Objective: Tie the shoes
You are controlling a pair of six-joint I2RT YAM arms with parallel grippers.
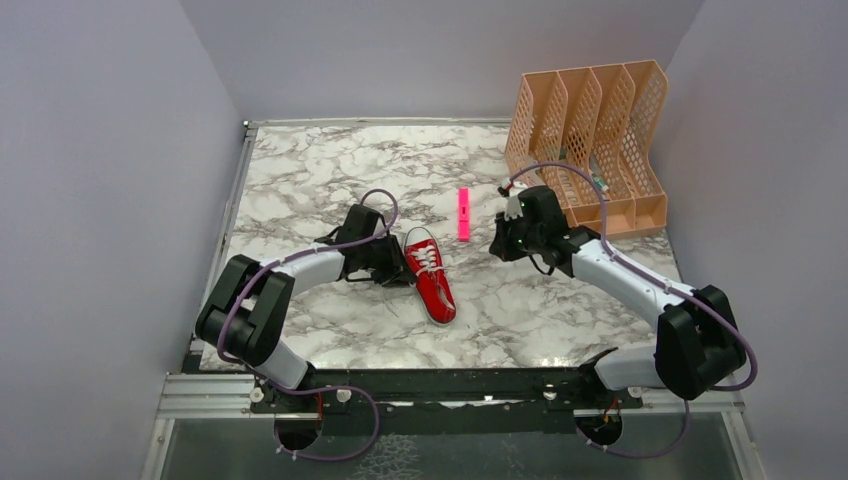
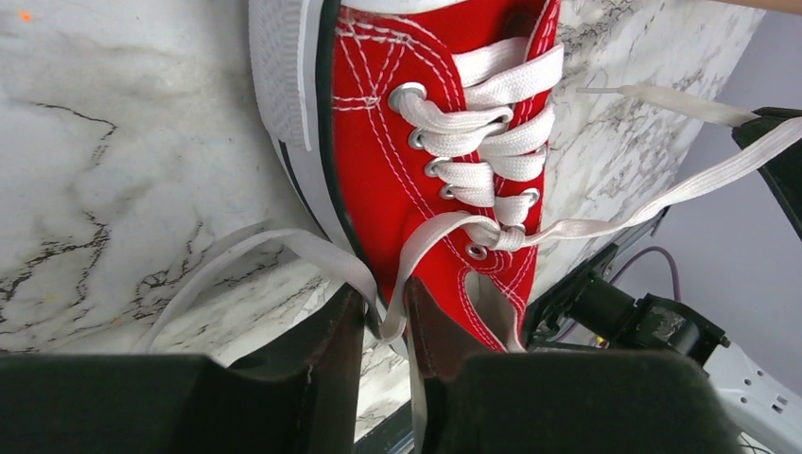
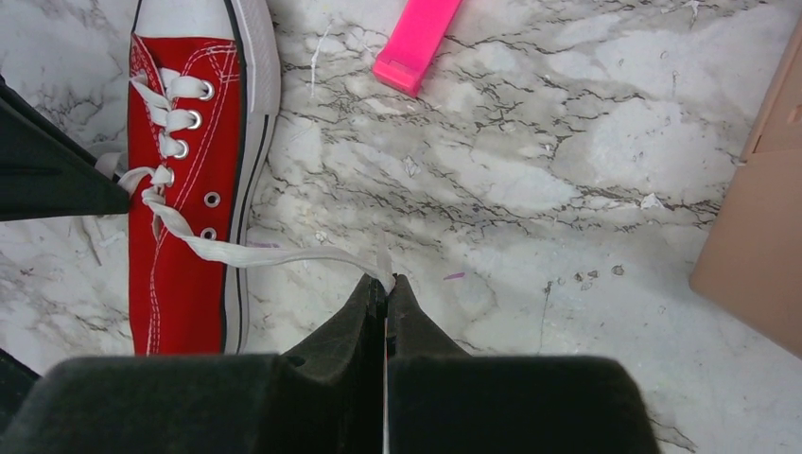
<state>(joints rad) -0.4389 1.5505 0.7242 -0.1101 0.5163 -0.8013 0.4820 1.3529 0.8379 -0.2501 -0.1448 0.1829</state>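
Observation:
The red sneaker (image 1: 432,280) with white laces lies on the marble table, toe pointing away from the arms. My left gripper (image 1: 388,262) is at the shoe's left side. In the left wrist view its jaws (image 2: 386,326) stand a narrow gap apart, with a folded bend of the white lace (image 2: 430,251) hanging between them, touching the right finger. My right gripper (image 1: 500,245) is to the right of the shoe. In the right wrist view it (image 3: 386,282) is shut on the other lace end (image 3: 274,253), which runs stretched from the shoe (image 3: 184,274) across the table.
A pink marker (image 1: 464,214) lies beyond the shoe, between the grippers; it also shows in the right wrist view (image 3: 416,43). An orange mesh file organizer (image 1: 590,130) stands at the back right. Grey walls close in both sides.

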